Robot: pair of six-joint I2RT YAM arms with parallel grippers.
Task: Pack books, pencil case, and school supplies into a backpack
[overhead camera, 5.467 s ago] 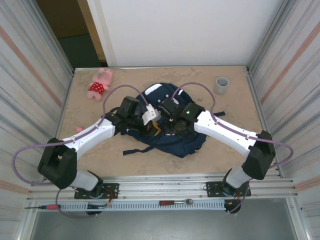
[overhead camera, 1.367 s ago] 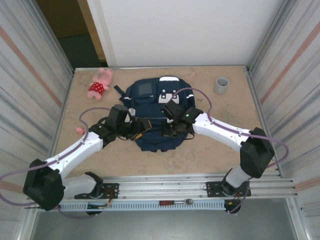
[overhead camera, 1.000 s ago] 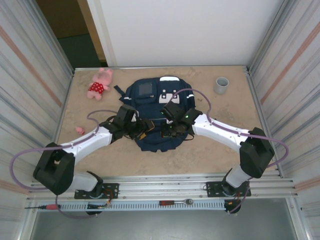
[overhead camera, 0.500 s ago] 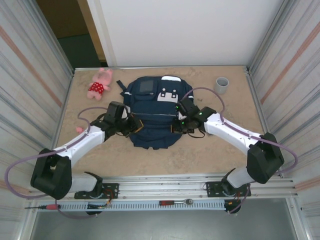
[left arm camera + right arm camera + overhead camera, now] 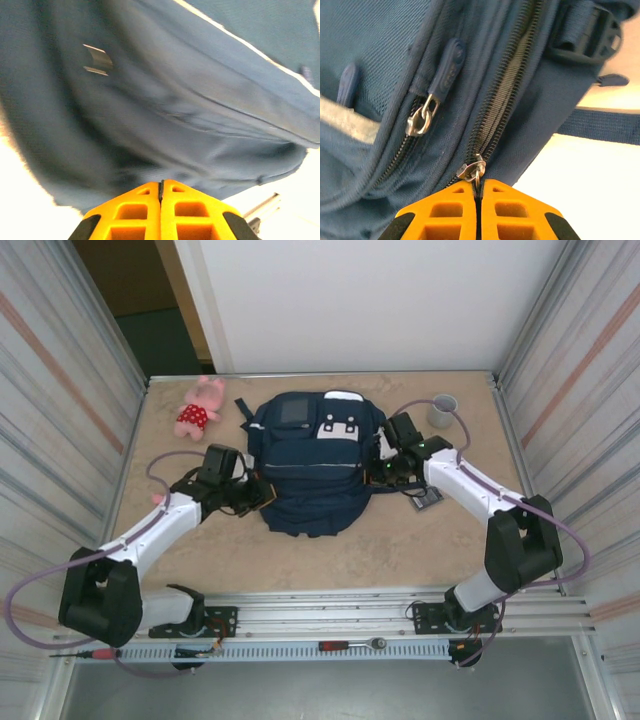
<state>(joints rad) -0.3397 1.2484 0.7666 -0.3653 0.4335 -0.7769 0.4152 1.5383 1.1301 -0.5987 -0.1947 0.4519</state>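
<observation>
The navy backpack (image 5: 310, 465) lies flat mid-table, white patches at its far end. My left gripper (image 5: 262, 494) is at its lower left edge; in the left wrist view the orange fingers (image 5: 161, 184) are shut tip to tip against the blue fabric (image 5: 175, 100), with nothing seen between them. My right gripper (image 5: 383, 472) is at the bag's right side. In the right wrist view it (image 5: 477, 185) is shut on the ring of a metal zipper slider (image 5: 471, 170) on the main zip. The books and pencil case are out of view; a dark grey item like a calculator lies right of the bag.
A pink plush toy (image 5: 200, 407) lies at the far left and a grey cup (image 5: 442, 408) at the far right. A dark strap end (image 5: 428, 497) lies beside the bag's right side. A second zipper pull (image 5: 422, 120) and a buckle (image 5: 585, 32) sit close to my right fingers.
My right gripper has travelled from the bag's middle to its right side, still shut on the slider. My left gripper shut and drew back to the bag's lower left edge.
</observation>
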